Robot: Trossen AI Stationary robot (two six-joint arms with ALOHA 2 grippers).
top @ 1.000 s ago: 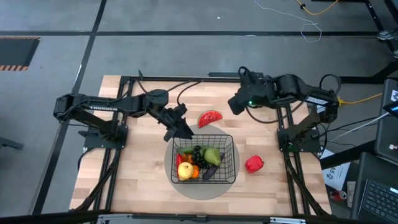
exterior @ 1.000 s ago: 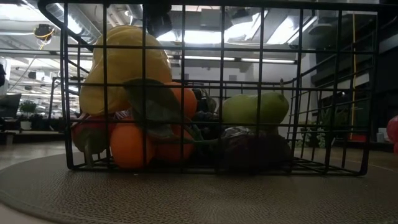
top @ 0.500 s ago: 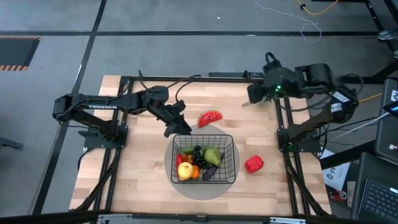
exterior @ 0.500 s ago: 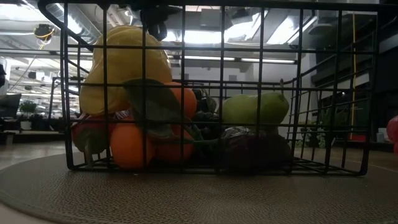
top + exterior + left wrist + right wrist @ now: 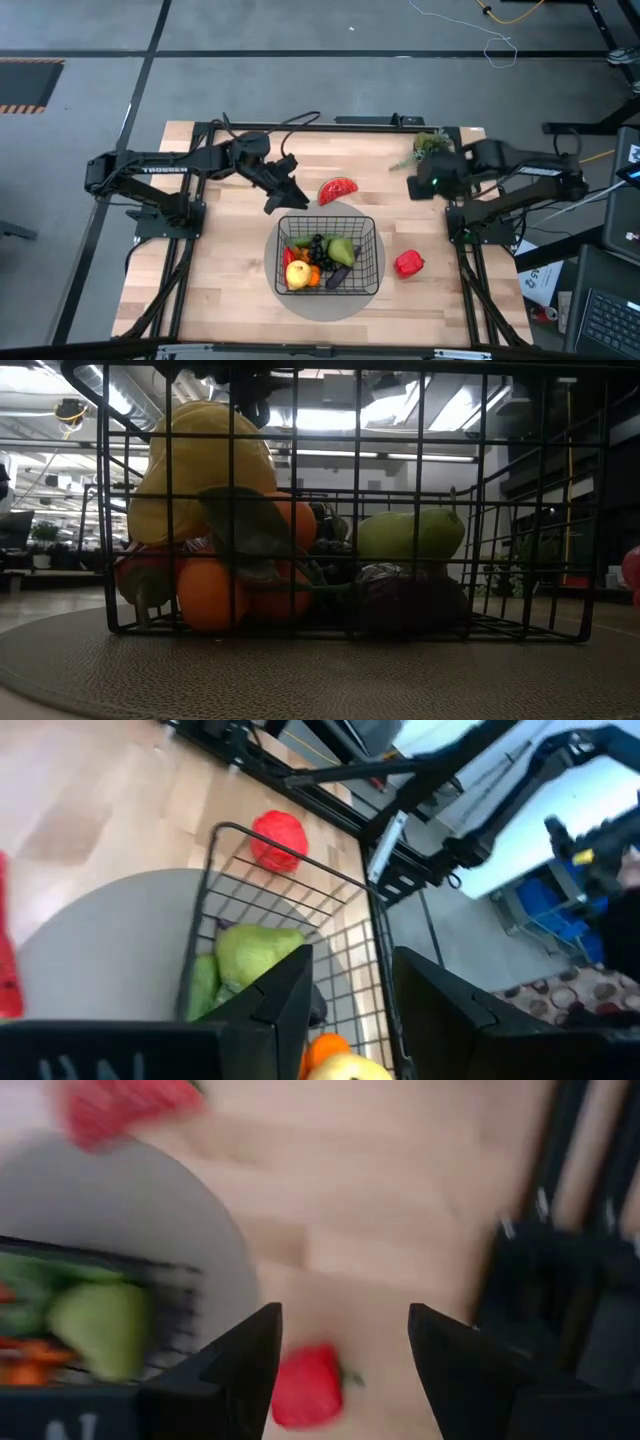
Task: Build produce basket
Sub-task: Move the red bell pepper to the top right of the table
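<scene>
Outside the basket (image 5: 368,262): one watermelon slice (image 5: 337,189), one red pepper (image 5: 408,264).

A light wooden table (image 5: 230,260) carries everything. On it lie a grey disc (image 5: 330,305), a watermelon slice (image 5: 338,189), a red pepper (image 5: 408,264) and a green leafy sprig (image 5: 430,144).

Beyond the right pincer (image 5: 340,1370), the red pepper (image 5: 306,1387) and watermelon slice (image 5: 125,1107) are smeared by blur. In the low view the basket (image 5: 105,510) is cut off at the top, its wires partly hiding the yellow fruit (image 5: 200,465). Past the left pincer (image 5: 350,995), the watermelon slice is cut off.
</scene>
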